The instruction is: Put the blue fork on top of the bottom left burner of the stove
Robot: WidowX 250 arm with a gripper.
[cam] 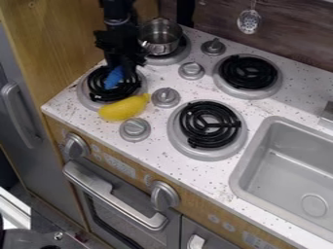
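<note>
In the camera view, the robot arm [118, 13] comes down from the top edge, its black gripper [123, 63] over the back part of the bottom left burner [100, 90]. How far the gripper is open cannot be told against the dark coil. The blue fork [114, 78] is at that burner, just below the gripper and overlapping the black coil in the picture; only a short blue part of it is visible. Whether the gripper has hold of it, and whether it touches the coil, cannot be told.

A plump yellow toy food piece [124, 108] lies against the front edge of the same burner, its narrow end pointing to the right and slightly up in the picture. A grey stove knob [135, 129] stands in front of the burner, beyond the yellow piece, and another [166, 97] is to its right. Behind the burner, a small metal pot [159, 38] sits on the top left burner [185, 52]. The bottom right burner [209, 124] is to the landmark burner's right, and the top right burner [249, 72] is farther back on that side. The grey sink [242, 168] is well apart from it, at the far right. A slotted metal spoon [249, 22] hangs on the wood-patterned wall [286, 31], behind it and to the right.
</note>
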